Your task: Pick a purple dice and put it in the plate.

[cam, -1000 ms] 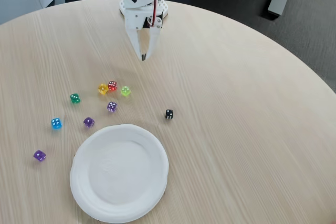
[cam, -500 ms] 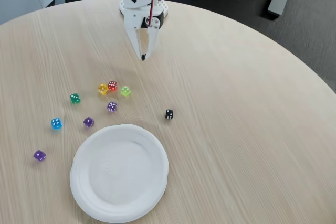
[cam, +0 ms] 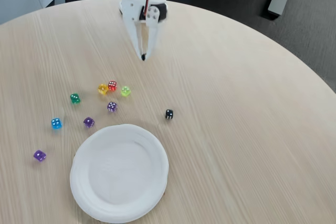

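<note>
The pale lavender purple dice [cam: 112,107] lies on the wooden table just above the plate's far rim, below a small cluster of coloured dice. The white paper plate [cam: 160,153] sits near the front edge with nothing in it. My white gripper [cam: 143,56] hangs at the back of the table, pointing down toward the dice, its fingers shut with nothing between them. It is well behind the purple dice and slightly to its right.
Two darker purple dice [cam: 88,122] [cam: 39,155] lie left of the plate. Yellow [cam: 102,88], red [cam: 112,85] and light green [cam: 125,91] dice cluster together; green [cam: 75,98], blue [cam: 56,123] and black [cam: 169,114] dice lie apart.
The arm's upper body has shifted toward the top of the view and the gripper looks longer; its tip stays at nearly the same spot. No dice moved.
</note>
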`<state>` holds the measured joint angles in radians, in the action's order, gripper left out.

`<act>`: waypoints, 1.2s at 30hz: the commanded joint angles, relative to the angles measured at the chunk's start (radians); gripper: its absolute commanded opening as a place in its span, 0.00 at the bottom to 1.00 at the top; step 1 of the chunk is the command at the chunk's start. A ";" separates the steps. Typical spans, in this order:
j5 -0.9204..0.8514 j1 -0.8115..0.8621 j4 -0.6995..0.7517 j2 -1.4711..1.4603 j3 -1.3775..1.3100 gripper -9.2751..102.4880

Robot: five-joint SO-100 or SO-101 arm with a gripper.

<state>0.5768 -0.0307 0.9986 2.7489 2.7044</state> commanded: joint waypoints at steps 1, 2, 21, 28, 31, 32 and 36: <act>0.049 -0.009 -0.037 -0.192 -0.152 0.09; 0.077 -0.009 -0.040 -0.264 -0.204 0.09; 0.253 0.018 0.003 -0.976 -0.830 0.10; 0.302 0.086 0.210 -1.124 -0.899 0.12; 0.285 0.124 0.250 -1.189 -0.925 0.14; 0.273 0.137 0.250 -1.207 -0.928 0.15; 0.229 0.193 0.239 -1.249 -0.931 0.16</act>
<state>0.8314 0.1350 1.2303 1.5018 1.8055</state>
